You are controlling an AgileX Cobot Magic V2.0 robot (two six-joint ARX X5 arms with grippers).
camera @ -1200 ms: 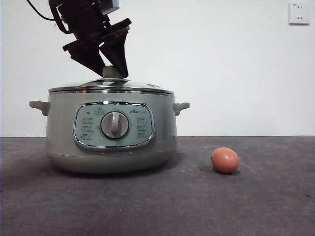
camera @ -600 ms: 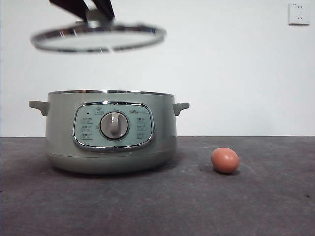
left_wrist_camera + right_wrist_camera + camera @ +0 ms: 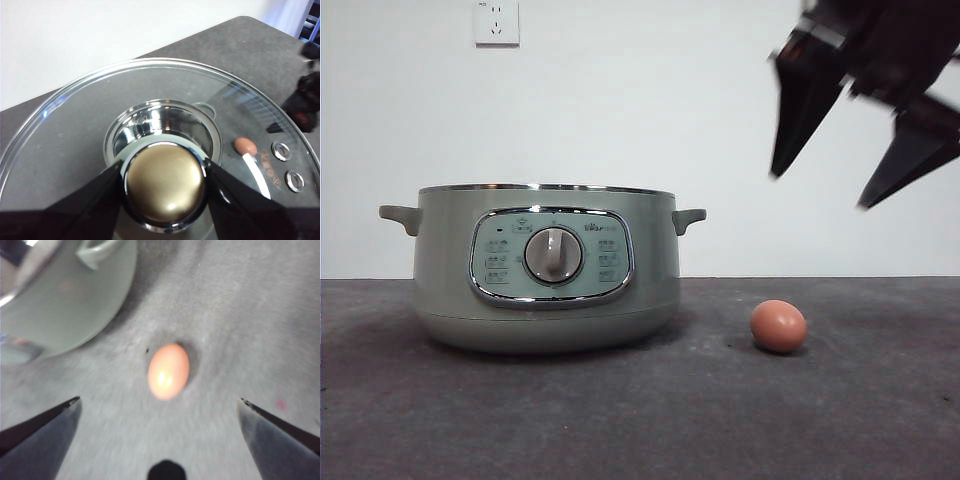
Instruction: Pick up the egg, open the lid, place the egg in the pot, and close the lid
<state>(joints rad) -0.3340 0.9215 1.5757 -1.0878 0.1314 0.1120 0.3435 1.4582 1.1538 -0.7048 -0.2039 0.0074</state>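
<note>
The sage-green pot (image 3: 545,270) stands open at the left of the table, without its lid. The brown-orange egg (image 3: 778,326) lies on the table to its right. My right gripper (image 3: 820,190) is open, high above the egg and slightly to its right. In the right wrist view the egg (image 3: 168,371) lies between the spread jaws of that gripper (image 3: 159,400), well below them, with the pot (image 3: 75,300) beside it. My left gripper (image 3: 164,175) is shut on the knob of the glass lid (image 3: 75,125), held above the pot and out of the front view. The egg (image 3: 245,146) shows through the glass.
The dark grey table (image 3: 640,420) runs to a white wall with a socket (image 3: 497,22) at the upper left. The right arm (image 3: 305,100) shows dark at the edge of the left wrist view.
The lid has been lifted off the pot and has risen out of the front view. The right gripper has come in at the upper right above the egg. The egg has not moved.
</note>
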